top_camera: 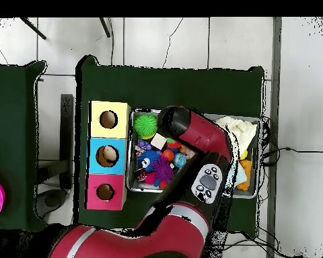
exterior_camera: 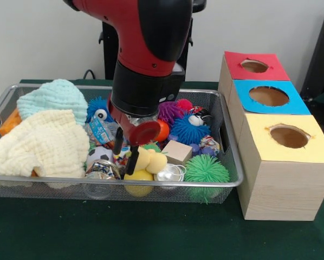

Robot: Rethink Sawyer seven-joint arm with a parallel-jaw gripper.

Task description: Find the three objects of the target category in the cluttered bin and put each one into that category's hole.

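The silver wire-mesh bin [exterior_camera: 151, 183] stands on the green table, full of clutter. My gripper [exterior_camera: 124, 162] reaches down into its middle, fingers apart with nothing between them, just left of a yellow rubber duck [exterior_camera: 149, 161]. Around it lie a wooden block [exterior_camera: 177, 151], an orange ball [exterior_camera: 163, 130], and green [exterior_camera: 206, 169], blue [exterior_camera: 189, 130] and purple [exterior_camera: 170, 111] spiky balls. To the right stand three wooden boxes, each with a hole: red top [exterior_camera: 255, 66], blue top [exterior_camera: 269, 96], yellow top [exterior_camera: 288, 136]. In the overhead view the arm [top_camera: 198, 138] hides the gripper.
A yellow cloth [exterior_camera: 43, 143] and a light blue cloth [exterior_camera: 51, 97] fill the bin's left half. A blue spiky ball with an eye [exterior_camera: 98, 108] lies behind the gripper. Shiny wrapped items [exterior_camera: 170, 173] lie at the front rim. The boxes stand close against the bin's right side.
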